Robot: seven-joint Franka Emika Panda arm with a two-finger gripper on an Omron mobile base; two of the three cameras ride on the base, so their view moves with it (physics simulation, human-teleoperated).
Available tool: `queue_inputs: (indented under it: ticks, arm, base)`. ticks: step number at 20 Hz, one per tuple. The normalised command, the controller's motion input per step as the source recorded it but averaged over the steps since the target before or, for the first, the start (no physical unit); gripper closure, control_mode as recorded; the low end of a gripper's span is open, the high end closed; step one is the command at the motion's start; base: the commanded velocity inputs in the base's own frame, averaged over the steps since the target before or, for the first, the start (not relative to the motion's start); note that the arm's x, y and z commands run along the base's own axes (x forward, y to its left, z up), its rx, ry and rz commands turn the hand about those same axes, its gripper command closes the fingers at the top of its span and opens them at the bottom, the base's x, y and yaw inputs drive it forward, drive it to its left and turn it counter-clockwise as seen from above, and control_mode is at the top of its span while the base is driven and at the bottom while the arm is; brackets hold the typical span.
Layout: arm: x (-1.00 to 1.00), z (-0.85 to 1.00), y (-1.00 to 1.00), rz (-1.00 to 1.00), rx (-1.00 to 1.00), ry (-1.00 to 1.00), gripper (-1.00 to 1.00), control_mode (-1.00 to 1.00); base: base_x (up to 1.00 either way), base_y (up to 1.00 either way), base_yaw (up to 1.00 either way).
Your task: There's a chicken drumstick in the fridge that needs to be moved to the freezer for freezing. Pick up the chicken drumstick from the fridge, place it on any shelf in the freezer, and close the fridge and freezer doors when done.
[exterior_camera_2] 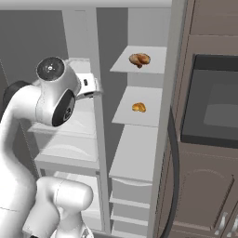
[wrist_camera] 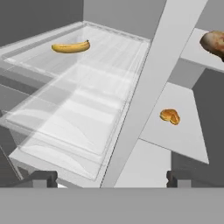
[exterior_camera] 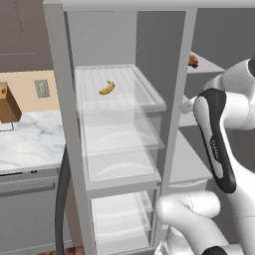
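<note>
The golden-brown chicken drumstick [exterior_camera_2: 139,59] lies on the uppermost solid shelf [exterior_camera_2: 155,65] of the narrow freezer [exterior_camera_2: 139,153], also seen as the drumstick [exterior_camera: 193,61] and at the hand view's right edge as the drumstick [wrist_camera: 214,42]. My gripper [wrist_camera: 111,179] is open and empty, drawn back in front of the divider between the two compartments, below and left of the drumstick. The fridge [exterior_camera: 119,124] with its glass shelves stands open on the left. Both doors are open: the fridge door [exterior_camera: 60,99] edge-on at left, the freezer door [exterior_camera_2: 175,93] at right.
A yellow banana [exterior_camera: 106,88] lies on the fridge's top glass shelf. A small orange item [exterior_camera_2: 138,107] sits on the freezer's second shelf. A marble counter [exterior_camera: 25,139] with a knife block [exterior_camera: 7,104] is left of the fridge; a wall oven [exterior_camera_2: 214,107] is right.
</note>
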Motion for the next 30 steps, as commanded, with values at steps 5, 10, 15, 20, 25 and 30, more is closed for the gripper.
queue_inputs:
  ticks: [5, 10, 15, 20, 25, 30]
  arm:
    - [-0.71, -0.03, 0.33, -0.05, 0.06, 0.00, -1.00, -1.00]
    - [-0.36, -0.17, 0.41, -0.14, 0.14, 0.07, -1.00, -1.00]
    - [-0.06, -0.19, 0.23, -0.02, 0.09, 0.03, -1.00, -1.00]
    - [-0.30, -0.07, 0.16, -0.01, 0.06, 0.00, -1.00, -1.00]
    - [-0.53, 0.00, 0.00, -0.10, 0.00, 0.00, -1.00, -1.00]
    - [-0.35, 0.04, -0.06, -0.14, 0.00, 0.00, -1.00, -1.00]
  base:
    - [0.00, 0.00, 0.00]
    - [0.00, 0.00, 0.00]
    - [0.00, 0.00, 0.00]
    - [0.00, 0.00, 0.00]
    - [0.00, 0.00, 0.00]
    - [0.00, 0.00, 0.00]
